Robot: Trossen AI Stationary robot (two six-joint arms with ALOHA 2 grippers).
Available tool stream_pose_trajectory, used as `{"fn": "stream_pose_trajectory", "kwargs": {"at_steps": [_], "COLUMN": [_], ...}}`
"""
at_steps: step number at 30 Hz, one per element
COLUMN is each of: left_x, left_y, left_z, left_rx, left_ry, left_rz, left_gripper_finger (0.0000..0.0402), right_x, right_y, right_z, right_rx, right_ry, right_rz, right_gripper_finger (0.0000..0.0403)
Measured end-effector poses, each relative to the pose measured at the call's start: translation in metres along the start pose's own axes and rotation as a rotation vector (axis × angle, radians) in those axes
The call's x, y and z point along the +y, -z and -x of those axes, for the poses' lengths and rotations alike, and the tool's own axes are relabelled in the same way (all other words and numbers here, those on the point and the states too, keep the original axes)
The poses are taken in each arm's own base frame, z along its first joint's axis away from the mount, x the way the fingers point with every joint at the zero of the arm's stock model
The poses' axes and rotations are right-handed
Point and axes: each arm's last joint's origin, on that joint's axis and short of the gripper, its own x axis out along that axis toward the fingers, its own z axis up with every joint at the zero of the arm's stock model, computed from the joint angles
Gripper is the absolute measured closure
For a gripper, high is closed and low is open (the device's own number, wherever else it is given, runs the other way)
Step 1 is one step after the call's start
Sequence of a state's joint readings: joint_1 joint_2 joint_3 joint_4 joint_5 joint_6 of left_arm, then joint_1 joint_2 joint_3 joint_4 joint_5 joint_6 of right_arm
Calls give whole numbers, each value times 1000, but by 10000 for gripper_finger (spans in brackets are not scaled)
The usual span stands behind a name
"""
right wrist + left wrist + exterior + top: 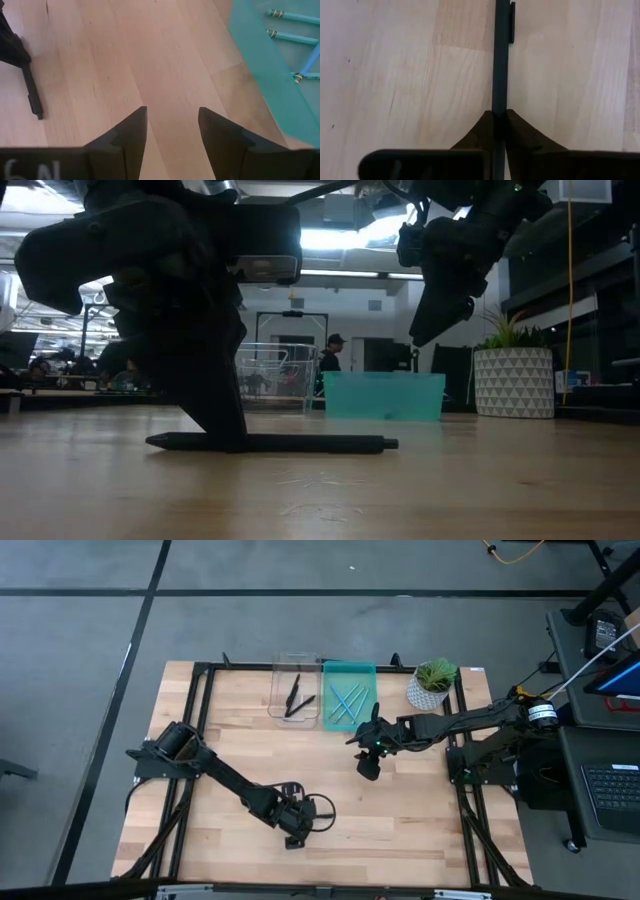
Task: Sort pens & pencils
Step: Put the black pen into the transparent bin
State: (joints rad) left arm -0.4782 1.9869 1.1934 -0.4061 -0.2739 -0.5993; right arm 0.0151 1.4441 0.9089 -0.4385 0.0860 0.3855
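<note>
A black pen (pixel 300 443) lies flat on the wooden table, toward its near edge; my left gripper (pixel 499 114) is shut on it (pixel 295 830). My right gripper (pixel 172 112) hovers open over bare wood near the table's middle (pixel 366 765), clear of the table and touching nothing. Toward the far edge stand a clear bin (pixel 295 690) holding black pens and a teal bin (pixel 348 695) holding blue pencils (pixel 292 37). My left gripper pinches the pen's barrel (pixel 500 97) between its two fingers, which lie across it. It comes from above, pointing down (pixel 225 430). The pen lies level on the table; its clip end (pixel 511 22) reaches out beyond the fingers.
A potted plant in a white patterned pot (pixel 432 683) stands at the far right, beside the teal bin. Black frame rails (pixel 460 740) run along the table's edges. Bare wood (pixel 420 810) lies between the two grippers and to the near right.
</note>
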Motion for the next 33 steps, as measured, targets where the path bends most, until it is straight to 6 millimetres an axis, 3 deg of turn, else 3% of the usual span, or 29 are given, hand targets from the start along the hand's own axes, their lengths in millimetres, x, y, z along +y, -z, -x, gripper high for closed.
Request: {"fn": "stream_pose_trajectory", "kwargs": {"at_steps": [6, 13, 23, 30, 33], "left_x": [0, 16, 44, 78, 102], "left_y": [0, -1, -16, -25, -32], "left_z": [0, 19, 86, 120, 129], "left_rx": [-2, 28, -32, -117, -153], "left_ry": [-8, -84, -103, -218, -298], "left_rz": [-1, -3, 63, 106, 167], "left_gripper_finger": [385, 385, 385, 385, 385], "right_x": [0, 0, 0, 0, 0], "right_y": [0, 0, 0, 0, 0], "right_z": [0, 0, 0, 0, 0], "right_rx": [0, 0, 4, -1, -3], "right_ry": [0, 0, 2, 0, -2], "right_rz": [0, 3, -2, -2, -3], "right_gripper_finger": [223, 223, 223, 223, 223]}}
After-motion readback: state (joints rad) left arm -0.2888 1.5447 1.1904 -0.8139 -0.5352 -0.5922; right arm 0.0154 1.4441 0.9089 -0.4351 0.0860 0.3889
